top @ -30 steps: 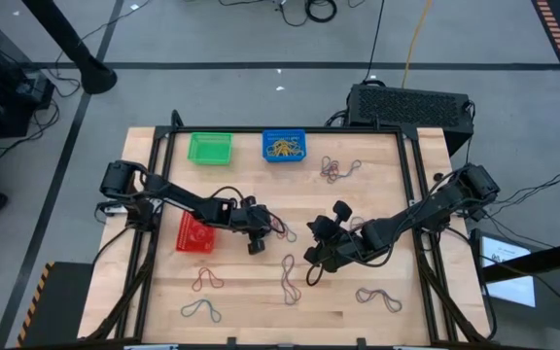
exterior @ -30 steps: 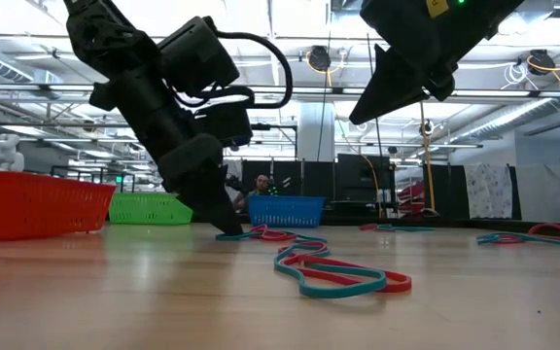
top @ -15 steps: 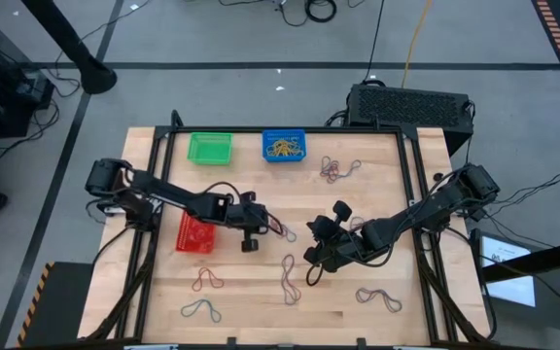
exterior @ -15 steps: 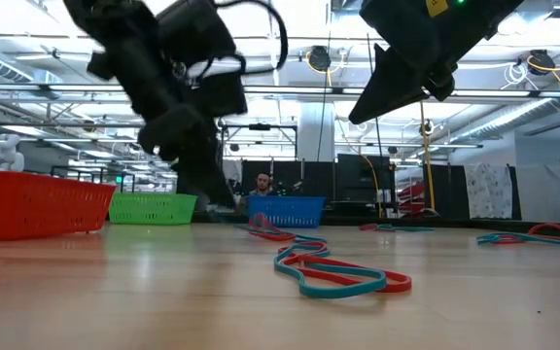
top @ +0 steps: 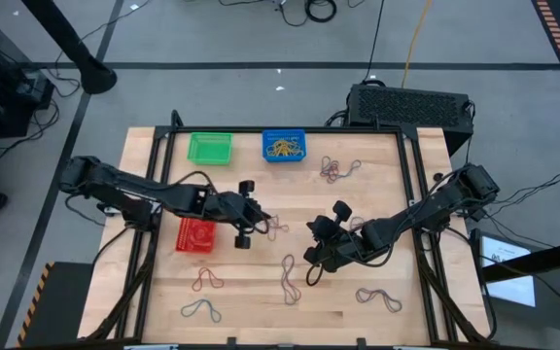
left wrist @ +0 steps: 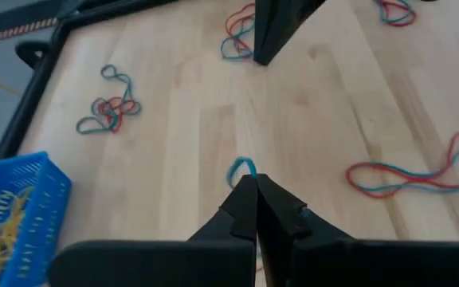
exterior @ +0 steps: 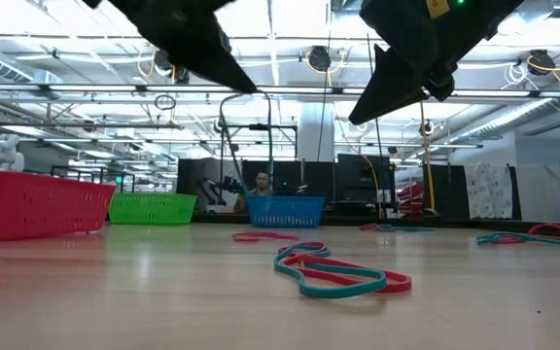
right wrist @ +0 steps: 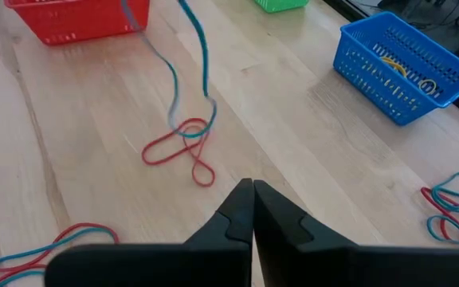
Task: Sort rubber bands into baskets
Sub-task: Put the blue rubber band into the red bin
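While yellow bands already lie in the small blue mesh basket (top: 284, 146), most thin red and teal rubber bands (top: 287, 276) remain scattered on the wooden table (top: 377, 194). Left gripper (top: 244, 234) pinches a teal band (left wrist: 241, 167) beside the red mesh basket (top: 195, 235); right gripper (top: 312, 225) waits pressed together.

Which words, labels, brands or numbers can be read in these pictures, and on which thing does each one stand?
None can be read.
Yellow label on the arm, low view: cut off and too blurred to read.
White sheet on the floor right of the table, high view: any print on it is too small to read.
Baskets, bands and claws: no writing shows.
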Controlling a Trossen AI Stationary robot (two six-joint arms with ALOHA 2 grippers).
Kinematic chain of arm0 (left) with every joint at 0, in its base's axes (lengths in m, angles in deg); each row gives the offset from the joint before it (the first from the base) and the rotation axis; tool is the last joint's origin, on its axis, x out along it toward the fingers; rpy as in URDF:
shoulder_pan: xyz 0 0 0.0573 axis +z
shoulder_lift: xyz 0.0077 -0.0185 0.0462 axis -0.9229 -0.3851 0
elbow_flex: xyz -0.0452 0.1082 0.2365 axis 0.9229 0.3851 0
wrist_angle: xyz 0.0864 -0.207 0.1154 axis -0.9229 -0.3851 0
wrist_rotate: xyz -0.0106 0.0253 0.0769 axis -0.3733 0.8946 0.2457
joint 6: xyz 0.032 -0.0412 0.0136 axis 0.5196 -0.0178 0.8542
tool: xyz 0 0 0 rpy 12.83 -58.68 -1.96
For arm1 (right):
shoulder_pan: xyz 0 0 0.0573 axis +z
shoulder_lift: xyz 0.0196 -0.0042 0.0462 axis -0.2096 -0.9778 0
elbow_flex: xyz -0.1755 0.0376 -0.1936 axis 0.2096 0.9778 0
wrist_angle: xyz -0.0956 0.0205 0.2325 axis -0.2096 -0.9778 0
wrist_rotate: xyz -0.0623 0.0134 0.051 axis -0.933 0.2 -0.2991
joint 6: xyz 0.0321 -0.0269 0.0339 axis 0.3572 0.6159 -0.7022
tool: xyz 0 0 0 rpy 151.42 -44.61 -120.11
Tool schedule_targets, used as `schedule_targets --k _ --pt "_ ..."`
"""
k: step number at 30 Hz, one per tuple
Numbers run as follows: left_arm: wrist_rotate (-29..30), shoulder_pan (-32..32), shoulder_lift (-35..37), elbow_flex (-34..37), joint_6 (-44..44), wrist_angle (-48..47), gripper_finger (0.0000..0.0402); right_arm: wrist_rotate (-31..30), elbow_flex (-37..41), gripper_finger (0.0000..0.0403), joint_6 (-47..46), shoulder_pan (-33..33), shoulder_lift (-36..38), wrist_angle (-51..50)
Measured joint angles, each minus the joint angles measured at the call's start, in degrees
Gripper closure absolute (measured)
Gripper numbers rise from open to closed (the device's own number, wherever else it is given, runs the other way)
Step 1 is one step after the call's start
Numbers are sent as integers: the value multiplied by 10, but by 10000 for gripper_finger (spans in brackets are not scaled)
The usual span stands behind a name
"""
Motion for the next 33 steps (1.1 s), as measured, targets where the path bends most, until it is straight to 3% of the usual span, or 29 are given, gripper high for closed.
schedule_targets --k 6,10,16,22,28,33 --pt "-2 -3 52 -2 9 -25 401 0 0 401 0 0 0 -2" --pt "12 -3 107 -18 -16 -137 401 0 0 401 0 0 0 -3" --pt "24 -7 191 -30 -125 -330 401 5 0 401 -3 0 0 9" --pt "27 -15 244 -30 -293 -509 401 16 0 401 1 0 0 17" --pt "44 -32 251 -11 -388 -600 401 16 0 401 2 0 0 17" --pt "40 -32 250 14 -431 -614 402 16 0 401 -2 0 0 17"
